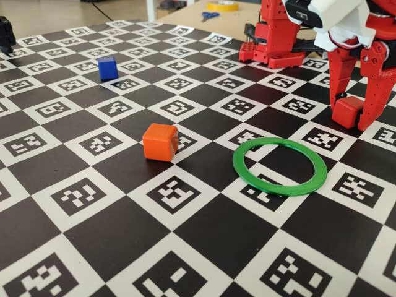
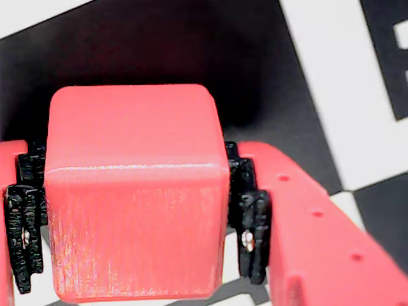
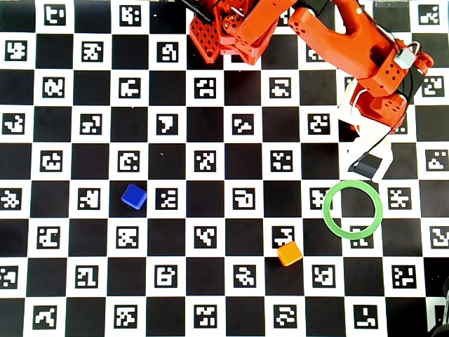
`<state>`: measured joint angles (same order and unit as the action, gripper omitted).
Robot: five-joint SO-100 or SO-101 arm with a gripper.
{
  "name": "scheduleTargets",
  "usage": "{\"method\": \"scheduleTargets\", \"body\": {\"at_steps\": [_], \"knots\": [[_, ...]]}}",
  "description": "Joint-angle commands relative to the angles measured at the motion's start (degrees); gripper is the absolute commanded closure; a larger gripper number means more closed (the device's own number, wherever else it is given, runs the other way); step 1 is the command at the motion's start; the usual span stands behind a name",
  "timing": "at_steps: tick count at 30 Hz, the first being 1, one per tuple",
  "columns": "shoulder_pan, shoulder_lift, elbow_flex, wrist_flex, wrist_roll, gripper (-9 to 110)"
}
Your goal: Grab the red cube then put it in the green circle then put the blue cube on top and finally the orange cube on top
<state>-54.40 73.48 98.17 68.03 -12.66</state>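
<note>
One small glossy red plastic cube [image 2: 134,191] sits pinched between the red gripper's [image 1: 357,116] black-padded fingers [image 2: 250,220], low beside the thin green plastic ring [image 1: 279,166], so you risk clipping that ring and shifting it if you carry across too low.

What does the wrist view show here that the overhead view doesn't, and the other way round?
Only the wrist view shows the red cube clamped between the gripper's black finger pads. Only the overhead view shows the green circle, still empty, the blue cube and the orange cube, both lying apart from it. Both show the checkered marker board and the red arm.
</note>
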Motion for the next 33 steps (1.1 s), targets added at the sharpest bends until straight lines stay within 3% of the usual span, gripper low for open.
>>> {"method": "scheduleTargets", "body": {"at_steps": [1,13,23,29,33], "knots": [[1.93,6.86,-1.14,4.04,-0.79,91],[16.0,21.18,-11.69,19.86,-3.6,95],[20.3,20.3,-17.31,23.91,5.27,97],[21.01,16.17,-25.49,26.37,19.25,99],[21.36,14.68,-29.0,26.72,22.68,99]]}}
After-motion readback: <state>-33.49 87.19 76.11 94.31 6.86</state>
